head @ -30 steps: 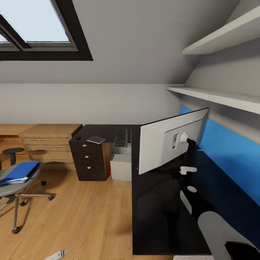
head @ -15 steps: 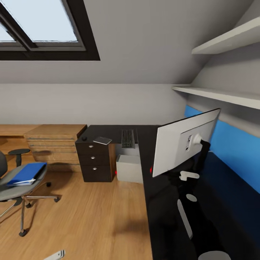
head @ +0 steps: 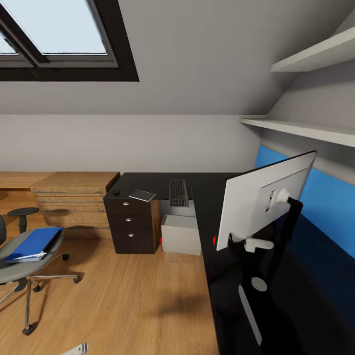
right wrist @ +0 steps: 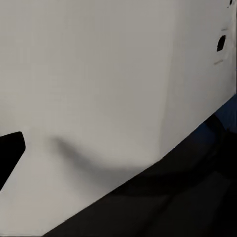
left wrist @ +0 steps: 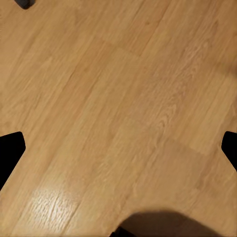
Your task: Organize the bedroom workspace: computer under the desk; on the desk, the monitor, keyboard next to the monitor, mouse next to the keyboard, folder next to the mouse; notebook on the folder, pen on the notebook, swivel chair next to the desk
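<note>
Your left gripper (left wrist: 118, 148) looks straight down at the oak floor (left wrist: 123, 98); its two dark fingertips (left wrist: 9, 148) sit at opposite edges of the wrist picture, spread wide apart with nothing between them. Your right gripper's state cannot be told: one dark fingertip (right wrist: 10, 148) shows against the pale back of the monitor (right wrist: 98, 74), and the other is out of frame.

Take the desk (head: 222, 276) as the reference. On its near run, the monitor (head: 261, 197) stands on its black stand with the grey-white back facing you and the screen turned away from the blue wall panel (head: 325, 207) behind the desk. Off the desk's open side, well apart across the floor, stands the swivel chair (head: 24, 266), with the blue folder (head: 32, 244) lying flat on its seat.

Under the desk's far run sits the computer (head: 181, 235), on the floor just beside the dark drawer unit (head: 132, 222). On the desktop above, the keyboard (head: 178, 192) lies over the computer, the notebook (head: 142, 195) lies over the drawer unit, near the keyboard, and the mouse (head: 116, 192) sits at the far end, beyond the notebook. Past that end the low oak cabinet (head: 74, 197) stands along the wall. The pen cannot be made out.
</note>
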